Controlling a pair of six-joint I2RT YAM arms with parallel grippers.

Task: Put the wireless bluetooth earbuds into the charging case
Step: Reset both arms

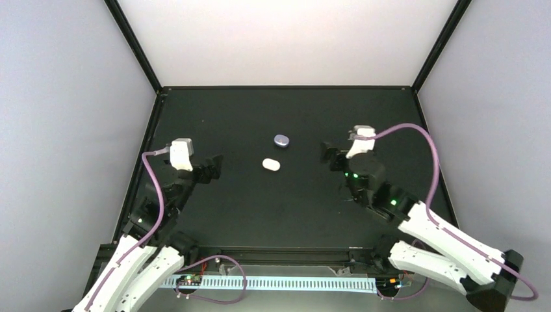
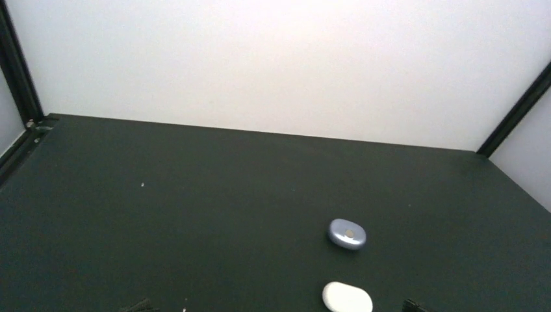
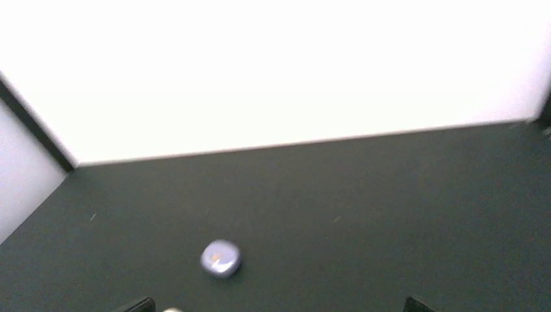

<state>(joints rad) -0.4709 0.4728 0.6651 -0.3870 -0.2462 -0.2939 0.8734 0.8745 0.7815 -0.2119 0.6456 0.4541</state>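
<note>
A closed purple charging case (image 1: pixel 281 140) lies on the black table near its middle. A closed white case (image 1: pixel 271 164) lies just nearer and to the left of it. Both show in the left wrist view, purple (image 2: pixel 347 234) and white (image 2: pixel 347 298). The right wrist view shows the purple case (image 3: pixel 221 258), blurred, and a sliver of the white case (image 3: pixel 171 310). No earbuds show in any view. My left gripper (image 1: pixel 213 168) is open and empty, left of the cases. My right gripper (image 1: pixel 327 156) is open and empty, right of them.
White walls and black frame posts (image 1: pixel 136 45) close in the table on three sides. The table's back edge (image 1: pixel 286 87) runs under the rear wall. A pale cable strip (image 1: pixel 279 283) lies along the near edge between the arm bases.
</note>
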